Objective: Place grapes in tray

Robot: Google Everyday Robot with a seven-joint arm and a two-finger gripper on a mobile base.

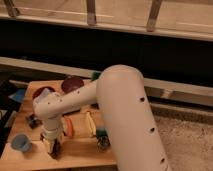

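My gripper point(52, 146) points down at the front left of the wooden table point(80, 152). It is shut on the grapes point(56, 150), a small dark red lump that shows between the fingertips, low on the tabletop. My thick white arm point(125, 115) hides most of the tray. Only a green corner of the tray point(95, 76) peeks out above the arm at the back of the table.
A blue cup point(20, 142) stands left of the gripper. An orange-red stick point(68, 126) and a yellow banana point(90, 123) lie just to its right. A purple bowl point(72, 83) and a dark red bowl point(42, 92) sit at the back. A small dark object point(103, 143) is near the front edge.
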